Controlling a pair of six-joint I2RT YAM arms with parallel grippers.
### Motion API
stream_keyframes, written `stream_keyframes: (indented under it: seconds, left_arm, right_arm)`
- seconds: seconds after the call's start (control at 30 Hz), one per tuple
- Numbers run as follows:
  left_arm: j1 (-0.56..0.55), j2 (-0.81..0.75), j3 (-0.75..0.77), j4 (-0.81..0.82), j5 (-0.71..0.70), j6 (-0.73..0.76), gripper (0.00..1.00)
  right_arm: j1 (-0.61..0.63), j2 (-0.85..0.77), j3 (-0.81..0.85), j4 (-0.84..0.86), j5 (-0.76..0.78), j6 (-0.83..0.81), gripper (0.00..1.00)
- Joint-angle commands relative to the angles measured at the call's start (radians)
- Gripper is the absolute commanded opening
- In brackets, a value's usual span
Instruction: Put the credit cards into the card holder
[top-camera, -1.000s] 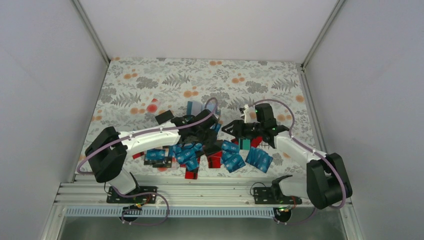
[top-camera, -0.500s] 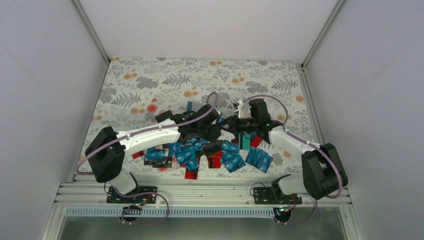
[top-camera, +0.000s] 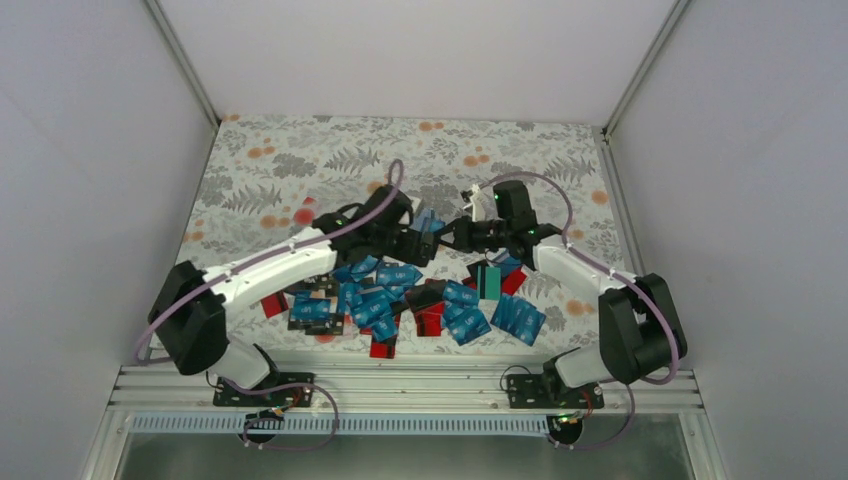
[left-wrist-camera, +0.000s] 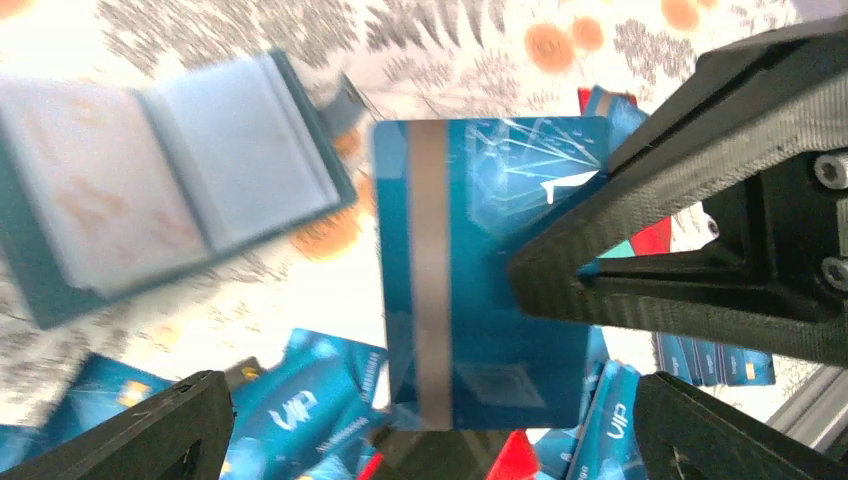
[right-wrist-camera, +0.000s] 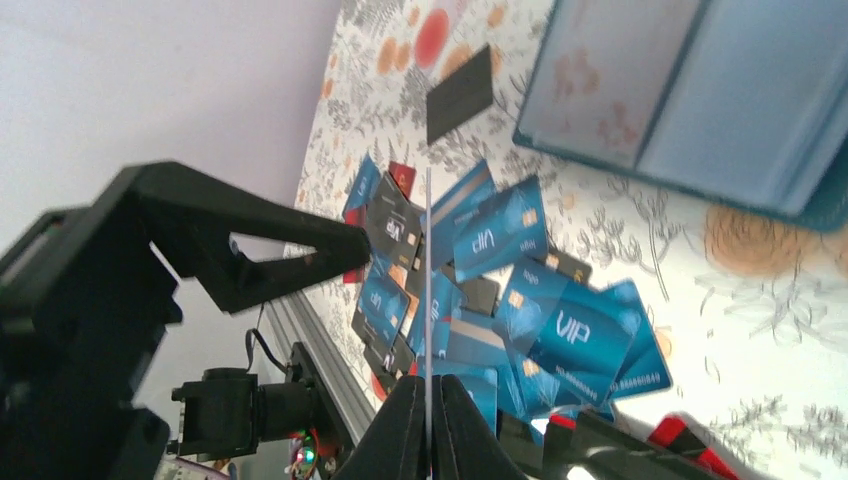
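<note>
blue card pinched in my right jaws, my left jaws spread wide around it

my left wrist view shows the face of the blue card (left-wrist-camera: 470, 260), a silver stripe running down it, with the black fingers (left-wrist-camera: 640, 190) of my right jaws clamped on its right edge. my right wrist view gives only the card's thin edge, upright between those same pressed-together fingers. my left jaws stand spread wide, one finger (left-wrist-camera: 150, 430) at each lower corner of that view, with the card in the gap between them and neither finger touching it. the card holder (left-wrist-camera: 170, 200) lies open on the bench (top-camera: 300, 160), lighter blue inside facing up, just beyond the held card: upper left in my left view, upper right in my right view. only the top view shows the whole heap of credit cards (top-camera: 400, 295), lying nearer my bases.
</note>
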Motion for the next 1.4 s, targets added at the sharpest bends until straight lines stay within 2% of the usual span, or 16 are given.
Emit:
stream_keyframes:
  seconds: [0.0,0.07,0.13,0.2,0.4,0.57,0.87,0.97,1.13,1.23,1.33,1.37]
  left_arm:
    - [0.092,-0.083,0.023,-0.019,0.086,0.077,1.00]
    - [0.130,-0.103,0.023,-0.025,0.127,0.108,1.00]
    - [0.174,-0.136,0.001,-0.005,0.235,0.145,0.99]
    - [0.225,-0.175,-0.026,0.032,0.342,0.174,0.94]
    - [0.329,-0.260,-0.096,0.132,0.608,0.206,0.66]
    - [0.381,-0.323,-0.181,0.233,0.787,0.200,0.58]
    - [0.385,-0.332,-0.204,0.307,0.897,0.197,0.43]
    - [0.385,-0.333,-0.212,0.334,0.925,0.185,0.35]
    - [0.384,-0.341,-0.230,0.366,0.932,0.164,0.19]
    - [0.385,-0.340,-0.237,0.368,0.923,0.159,0.04]
    - [0.385,-0.337,-0.241,0.362,0.885,0.153,0.02]
    - [0.385,-0.334,-0.240,0.353,0.856,0.147,0.02]
  right_arm:
    - [-0.021,0.014,0.069,-0.005,-0.042,-0.115,0.04]
    - [-0.029,0.030,0.088,0.009,-0.091,-0.154,0.04]
    - [-0.033,0.051,0.103,0.028,-0.159,-0.188,0.04]
    - [-0.034,0.058,0.112,0.061,-0.225,-0.210,0.04]
    - [-0.031,0.023,0.101,0.233,-0.374,-0.169,0.04]
    - [-0.021,-0.012,0.093,0.299,-0.430,-0.159,0.04]
    - [0.024,-0.067,0.110,0.337,-0.472,-0.161,0.04]
    - [0.043,-0.064,0.124,0.327,-0.471,-0.167,0.04]
    - [0.052,-0.059,0.133,0.310,-0.471,-0.183,0.04]
    - [0.054,-0.058,0.136,0.308,-0.470,-0.184,0.04]
    - [0.056,-0.057,0.152,0.253,-0.438,-0.209,0.04]
    - [0.056,-0.055,0.160,0.221,-0.409,-0.224,0.07]
